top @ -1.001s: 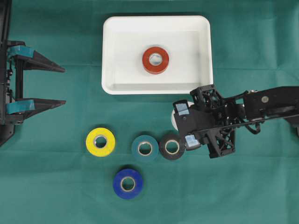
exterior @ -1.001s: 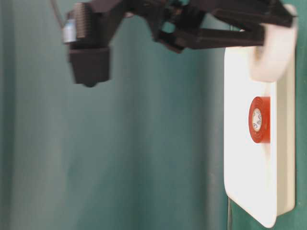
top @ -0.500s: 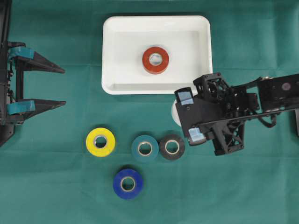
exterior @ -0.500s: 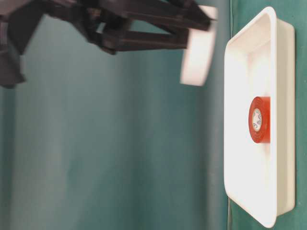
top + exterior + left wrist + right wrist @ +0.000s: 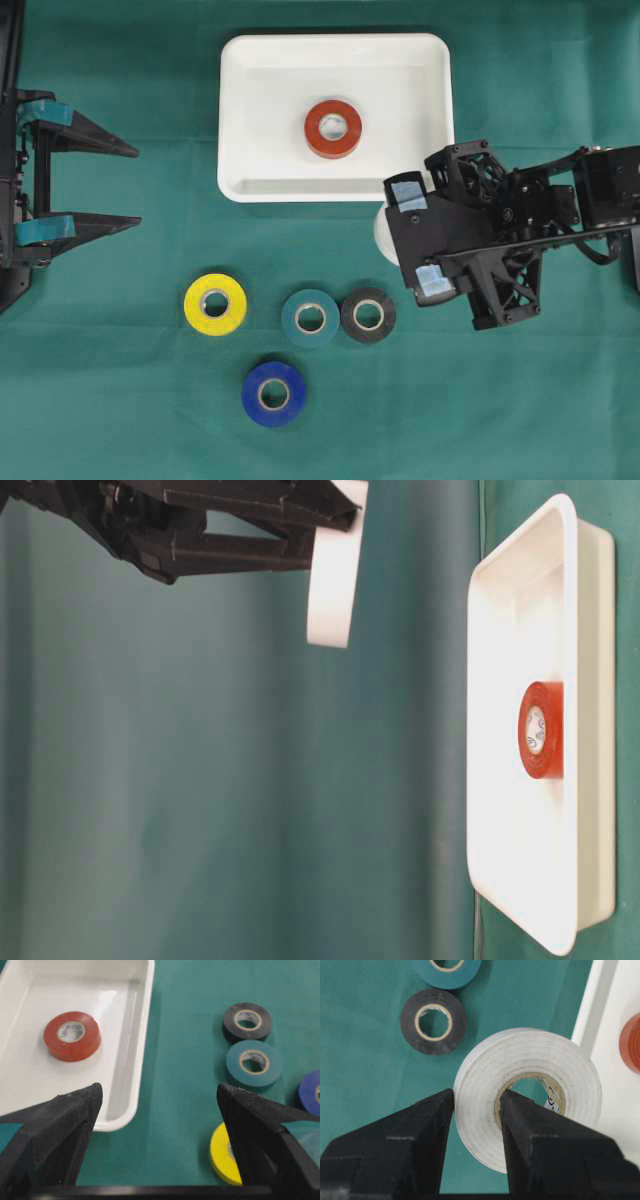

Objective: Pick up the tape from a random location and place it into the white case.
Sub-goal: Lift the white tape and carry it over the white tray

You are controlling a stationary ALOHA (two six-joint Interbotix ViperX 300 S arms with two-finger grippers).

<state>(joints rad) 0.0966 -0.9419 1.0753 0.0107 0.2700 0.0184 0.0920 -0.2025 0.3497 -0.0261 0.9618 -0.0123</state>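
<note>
At the far left of the green cloth (image 5: 120,400), the left gripper (image 5: 85,186) hung with its two fingers spread wide and nothing between them. To the right of it, on the near half of the cloth, lay a yellow roll (image 5: 215,304), then a teal roll (image 5: 310,318) touching a black roll (image 5: 368,315), with a blue roll (image 5: 274,393) in front of the gap between the yellow and teal ones. Behind this group sat the white case (image 5: 235,120), flat on the cloth, and a red roll (image 5: 333,128) lay flat near the middle of its floor. Farther right, the right gripper (image 5: 476,1110) was clamped on a white tape (image 5: 527,1095), one finger inside the cardboard core and the other against the outer face, pinching the wall of the roll. In the overhead view only a sliver of that tape (image 5: 384,235) showed from under the gripper (image 5: 410,238), just in front of the case's near right corner and outside its rim. From the table-level view the tape (image 5: 335,570) was lifted clear of the cloth, apart from the case (image 5: 590,730), with its flat faces roughly level with the table.
</note>
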